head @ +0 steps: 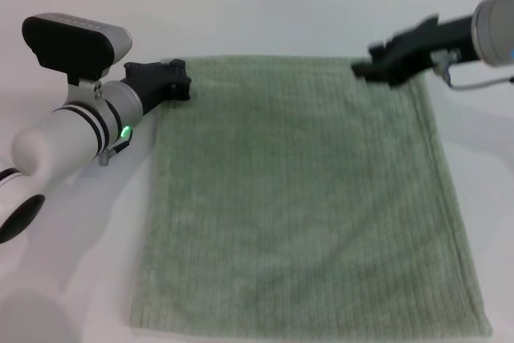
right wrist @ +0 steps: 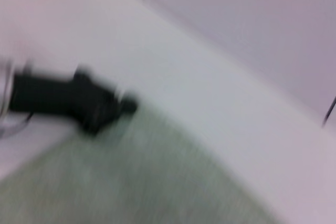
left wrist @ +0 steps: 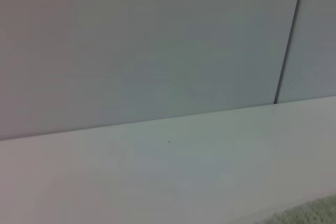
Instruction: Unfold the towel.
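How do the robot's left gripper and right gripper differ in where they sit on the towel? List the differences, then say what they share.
The left gripper is at the far left corner of the towel; the right gripper is at the far right corner. The left gripper's arm comes in from the near left, the right gripper's from the right edge. Both are black and at the towel's far edge, which lies spread flat.

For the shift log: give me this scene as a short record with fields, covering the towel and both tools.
towel: the towel, pale green, lies spread flat in one layer
surface: the white table under it
left tool: the left tool sits at the towel's far left corner
right tool: the right tool sits at the towel's far right corner
backdrop: the pale wall panels behind the table
task state: towel appears unfolded
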